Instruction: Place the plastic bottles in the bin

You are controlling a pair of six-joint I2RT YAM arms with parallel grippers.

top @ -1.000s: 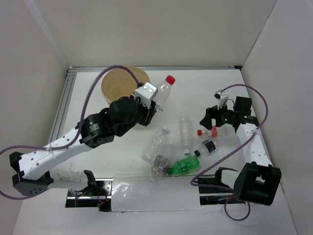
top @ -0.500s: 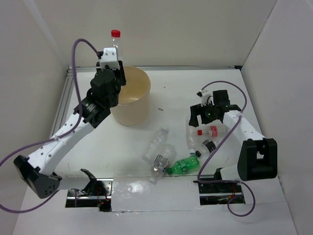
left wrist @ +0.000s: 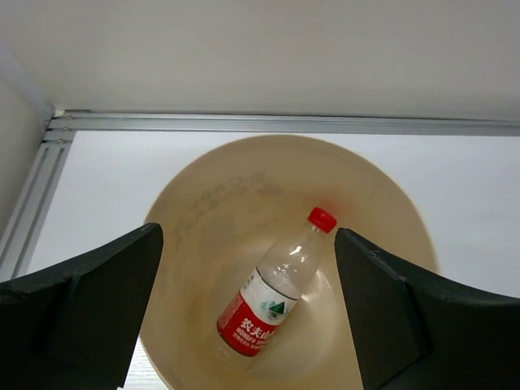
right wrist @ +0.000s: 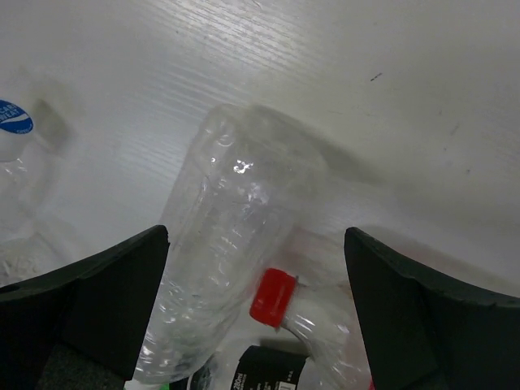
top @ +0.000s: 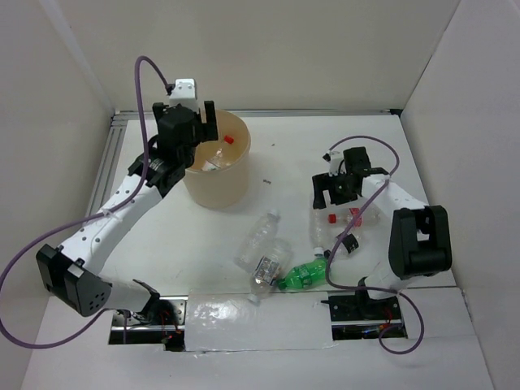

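Bottle [left wrist: 276, 296] just dropped in bin [top: 213, 188] — left hand [top: 195, 130] released, one done.
Right hand [top: 333, 188] spread wide, now over clear bottle [right wrist: 219, 244] — next pick.

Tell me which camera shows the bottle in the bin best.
Left wrist: it looks straight into the bin, showing the bottle whole. Top external catches only its red cap and some body; right wrist misses it.

White arm links [top: 106, 229] with black joints [top: 180, 130] (purple cables [top: 135, 81] looping loose).
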